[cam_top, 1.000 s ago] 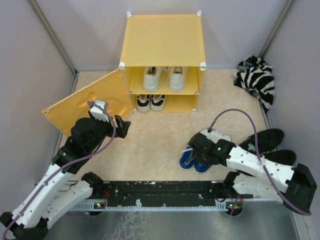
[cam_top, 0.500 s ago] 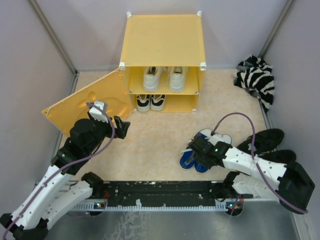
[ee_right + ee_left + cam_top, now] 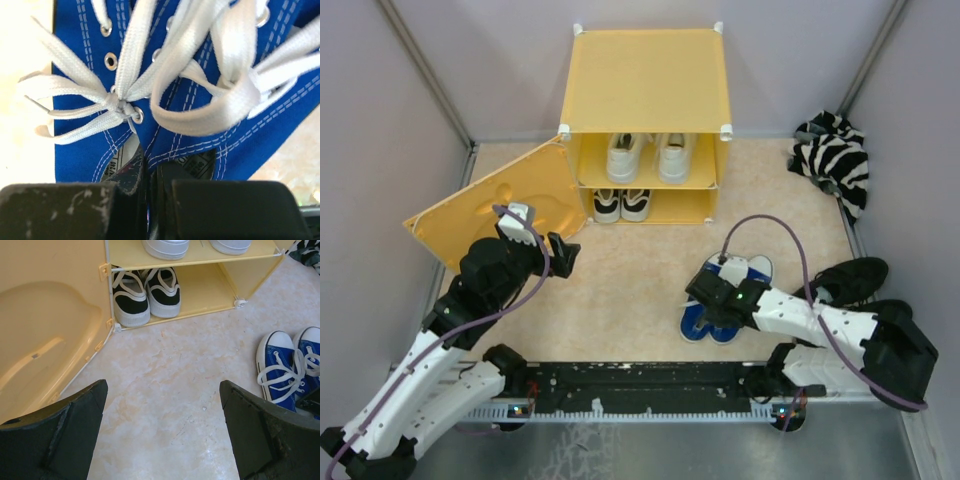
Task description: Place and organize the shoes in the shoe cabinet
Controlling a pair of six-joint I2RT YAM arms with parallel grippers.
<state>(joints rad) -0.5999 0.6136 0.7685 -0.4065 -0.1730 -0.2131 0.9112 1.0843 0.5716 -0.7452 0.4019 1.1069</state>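
The right tool [image 3: 150, 175] is pinching shut on the adjoining canvas edges of the blue sneakers [image 3: 80, 125], flat white laces [image 3: 130, 55] fanning just ahead. The left tool [image 3: 160, 390] is gaping wide, holding nothing; the smooth yellow shoe cabinet [image 3: 210, 285] is standing ahead of it.

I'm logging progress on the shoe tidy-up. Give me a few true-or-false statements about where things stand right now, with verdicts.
1. The white sneakers sit on the upper shelf of the shoe cabinet. True.
2. The black-and-white sneakers lie outside the cabinet. False: they are on its lower shelf.
3. The right gripper is shut on the blue sneakers. True.
4. The left gripper holds a shoe. False: it is open and empty.
5. The cabinet's front panel is closed. False: it is swung open to the left.
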